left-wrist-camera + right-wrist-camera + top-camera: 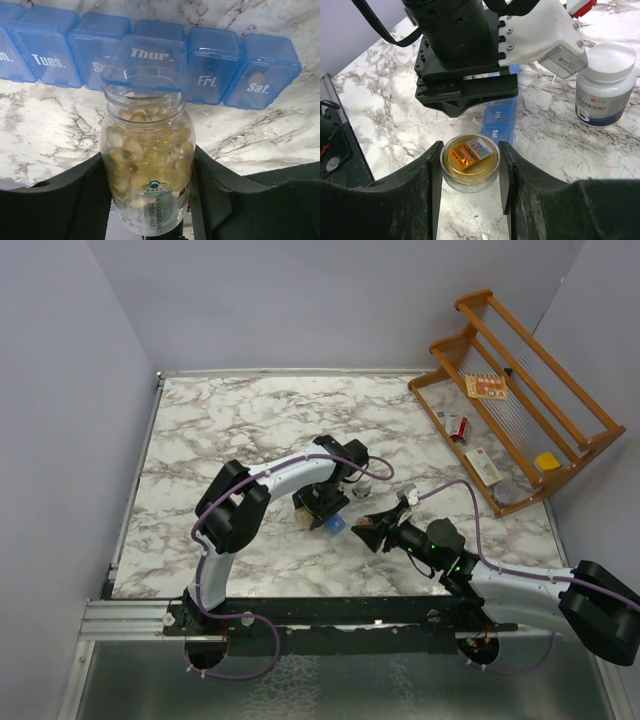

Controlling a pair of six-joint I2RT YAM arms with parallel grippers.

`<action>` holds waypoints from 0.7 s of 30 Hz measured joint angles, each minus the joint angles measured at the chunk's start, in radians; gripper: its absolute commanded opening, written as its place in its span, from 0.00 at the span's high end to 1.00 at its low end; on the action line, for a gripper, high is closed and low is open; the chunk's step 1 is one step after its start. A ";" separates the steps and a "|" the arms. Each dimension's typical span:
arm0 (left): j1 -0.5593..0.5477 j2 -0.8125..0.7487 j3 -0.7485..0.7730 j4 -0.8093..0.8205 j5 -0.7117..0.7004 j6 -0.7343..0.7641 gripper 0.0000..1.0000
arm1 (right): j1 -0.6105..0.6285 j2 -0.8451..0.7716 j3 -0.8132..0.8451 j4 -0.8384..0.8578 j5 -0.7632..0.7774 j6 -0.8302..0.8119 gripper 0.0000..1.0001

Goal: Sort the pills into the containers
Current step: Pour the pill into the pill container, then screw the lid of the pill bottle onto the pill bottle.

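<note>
Left wrist: translucent blue day-labelled containers (212,65)

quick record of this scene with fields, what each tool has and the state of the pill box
left tool: shut on open pill bottle, mouth at the raised Thur. lid
right tool: shut on round amber cap, held above the table
containers: blue strip, Thur. lid open
Sat. lid: closed over one pill
nearby: white-capped bottle, untouched

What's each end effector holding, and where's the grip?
Left end effector: open pill bottle, clamped across its lower body. Right end effector: round amber cap, pinched across its sides.
</note>
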 measured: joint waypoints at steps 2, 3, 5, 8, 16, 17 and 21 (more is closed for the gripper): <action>0.000 -0.001 0.000 0.005 0.007 0.000 1.00 | 0.000 0.000 0.000 0.000 0.000 0.000 0.99; 0.000 -0.005 0.000 0.007 0.011 0.000 1.00 | 0.000 0.000 0.000 0.000 0.000 0.000 0.99; 0.000 -0.015 0.000 0.009 0.019 0.000 1.00 | 0.000 0.000 0.000 0.000 0.000 0.000 0.99; 0.000 -0.043 0.000 0.012 0.023 0.000 1.00 | 0.000 0.000 0.000 0.000 0.000 0.000 0.99; 0.000 -0.093 -0.020 0.030 0.036 0.000 1.00 | 0.000 -0.015 0.000 -0.037 0.019 -0.003 0.99; 0.000 -0.103 -0.026 0.035 0.038 0.000 1.00 | 0.000 -0.018 0.000 -0.046 0.021 -0.003 0.99; 0.000 -0.166 -0.055 0.065 0.048 0.000 1.00 | 0.000 -0.018 0.001 -0.060 0.027 -0.010 0.99</action>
